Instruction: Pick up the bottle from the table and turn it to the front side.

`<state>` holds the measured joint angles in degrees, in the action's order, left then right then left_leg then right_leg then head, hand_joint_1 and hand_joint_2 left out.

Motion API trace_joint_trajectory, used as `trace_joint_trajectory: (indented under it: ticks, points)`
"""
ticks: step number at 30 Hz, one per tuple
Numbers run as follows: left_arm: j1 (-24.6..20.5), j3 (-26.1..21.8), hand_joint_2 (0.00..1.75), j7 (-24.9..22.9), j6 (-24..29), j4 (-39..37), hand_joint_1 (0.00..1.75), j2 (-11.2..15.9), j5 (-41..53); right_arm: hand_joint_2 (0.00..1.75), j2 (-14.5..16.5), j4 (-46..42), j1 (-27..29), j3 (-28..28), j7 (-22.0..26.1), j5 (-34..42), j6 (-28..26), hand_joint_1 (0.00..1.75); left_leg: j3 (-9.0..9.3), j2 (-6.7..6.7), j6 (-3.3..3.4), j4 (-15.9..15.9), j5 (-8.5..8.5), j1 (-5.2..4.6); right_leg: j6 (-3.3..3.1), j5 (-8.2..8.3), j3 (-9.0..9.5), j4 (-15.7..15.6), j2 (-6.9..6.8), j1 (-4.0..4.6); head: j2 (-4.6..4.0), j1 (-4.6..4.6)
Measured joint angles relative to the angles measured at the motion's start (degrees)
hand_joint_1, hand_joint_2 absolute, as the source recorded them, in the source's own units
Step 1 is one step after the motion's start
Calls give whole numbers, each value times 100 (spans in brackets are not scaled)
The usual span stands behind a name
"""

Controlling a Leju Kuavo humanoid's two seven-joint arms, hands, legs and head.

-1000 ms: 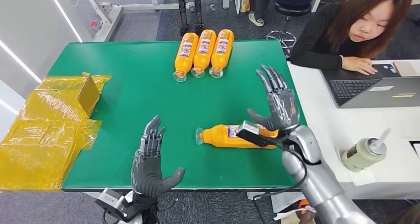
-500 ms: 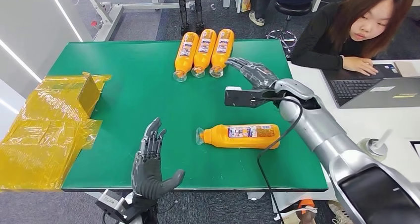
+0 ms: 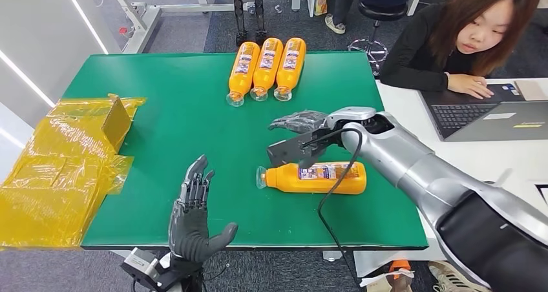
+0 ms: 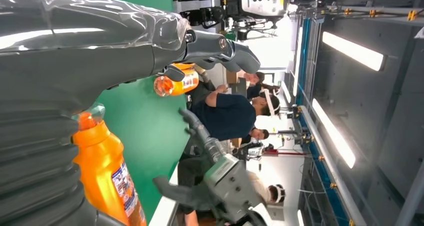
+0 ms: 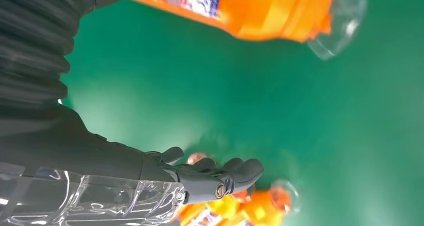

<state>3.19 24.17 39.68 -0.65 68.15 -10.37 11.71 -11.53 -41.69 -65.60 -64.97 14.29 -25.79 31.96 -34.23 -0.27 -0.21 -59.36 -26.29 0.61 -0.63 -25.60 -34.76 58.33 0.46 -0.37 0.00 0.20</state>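
Observation:
An orange bottle (image 3: 315,177) lies on its side on the green table (image 3: 174,130), clear cap pointing left, label facing up. It also shows in the left wrist view (image 4: 107,173) and the right wrist view (image 5: 250,8). My right hand (image 3: 298,121) hovers just behind the bottle, palm down, fingers stretched toward the table's middle, holding nothing; its fingers (image 5: 220,175) are spread. My left hand (image 3: 192,218) stands open at the table's near edge, fingers up, well left of the bottle.
Three more orange bottles (image 3: 265,67) lie side by side at the table's far edge. Crumpled yellow wrapping (image 3: 61,169) covers the left end. A person (image 3: 462,40) sits at a white desk on the right with a laptop (image 3: 491,117).
My right arm has swung down and left, from near the far bottles to just behind the lying bottle. The left hand has hardly moved. The bottle has not moved.

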Motion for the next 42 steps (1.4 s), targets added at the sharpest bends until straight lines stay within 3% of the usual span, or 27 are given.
trace_joint_trajectory:
  ticks: [9, 16, 34, 38, 42]
  points:
    - [-3, 0, 175, -39, -52, 0, 0, 15, -32, 175, -356, 154, 191, -633, -76, 279, -415, 0, 1, 4, 1, -5, -1, -1, 3, 2, 0, -5, 8, -2, 0, -1]
    - [-4, -8, 175, -58, -92, 0, 0, 66, -64, 175, -609, 413, 592, -802, 37, 349, -1098, 0, -2, -2, 1, -3, -1, 1, 3, 2, 0, -3, -2, -1, 0, 0]
    - [-2, -11, 175, -95, -84, 0, 0, 127, -159, 175, -593, 885, 1037, -845, 238, 466, -1522, 0, 9, 0, 1, -3, -1, 2, 4, 0, 13, -4, 0, 0, 0, 1]
    - [-4, -11, 175, -115, -70, 0, 0, 132, -186, 175, -557, 969, 1080, -840, 298, 418, -1644, 171, 20, 1, 1, -3, -1, 1, 5, 1, 25, -5, 1, 0, 0, 1]
    - [-4, -11, 175, -123, -64, 2, 0, 139, -207, 175, -549, 990, 1178, -772, 309, 379, -1928, 175, 32, 1, 1, -4, -1, 1, 5, 1, 35, -6, 1, 0, 0, 0]
